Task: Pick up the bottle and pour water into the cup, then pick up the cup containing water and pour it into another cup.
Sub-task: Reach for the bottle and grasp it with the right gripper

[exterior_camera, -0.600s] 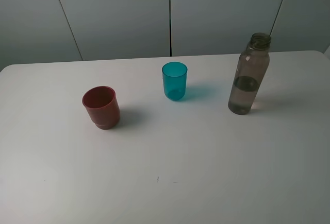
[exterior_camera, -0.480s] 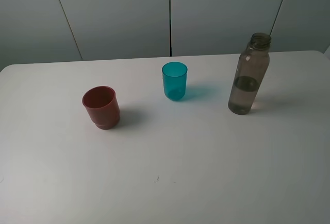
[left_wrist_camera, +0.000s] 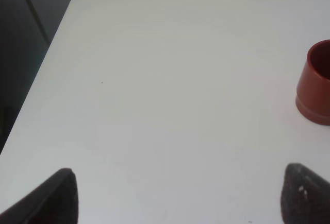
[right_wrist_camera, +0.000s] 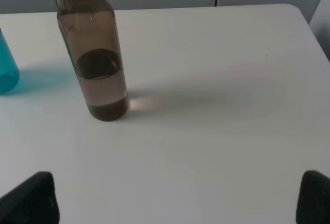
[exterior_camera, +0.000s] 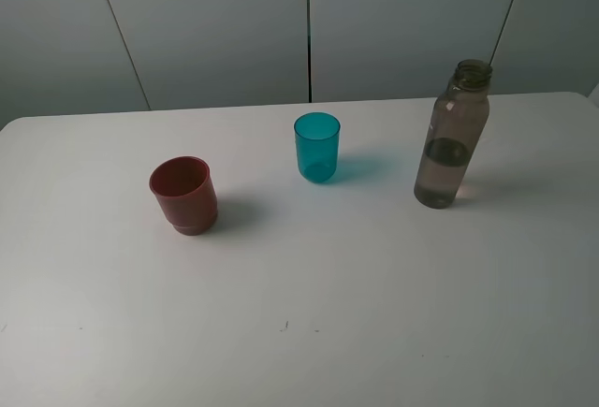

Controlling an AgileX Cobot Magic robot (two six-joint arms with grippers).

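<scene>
**Nothing grasped yet: both grippers wide, bottle standing free**

Setup. Three vessels stand upright on the white table [exterior_camera: 374, 285], well apart from one another. The bottle [exterior_camera: 451, 136] is on the right arm's side, uncapped, with water filling roughly its lower half. The teal cup [exterior_camera: 317, 147] stands mid-table toward the far edge. The red cup [exterior_camera: 184, 195] is on the left arm's side, nearer the camera. Neither arm shows in the high view.

Grippers. The right gripper [right_wrist_camera: 172, 198] has its fingers spread wide with nothing between them. The bottle lies ahead of it, but off toward one finger rather than centred in the gap. The left gripper [left_wrist_camera: 180, 198] is likewise spread and empty, with the red cup ahead and off to one side.

Stage, as I judge it: the very start. The reach for the bottle is not yet made.

Risks. The bottle is tall on a narrow foot and open at the neck. An approach without re-centring could let a finger strike its side, tipping it and spilling water across the table. A grip high near the neck would likely let it swing during the pour. The teal cup looks light and empty, so a fast stream or a nudge from the bottle could shift or topple it. Its mouth is narrow, which leaves little margin for aim.

Change. Against the earlier high views, none: all three vessels sit in the same places, and no arm has entered.
</scene>
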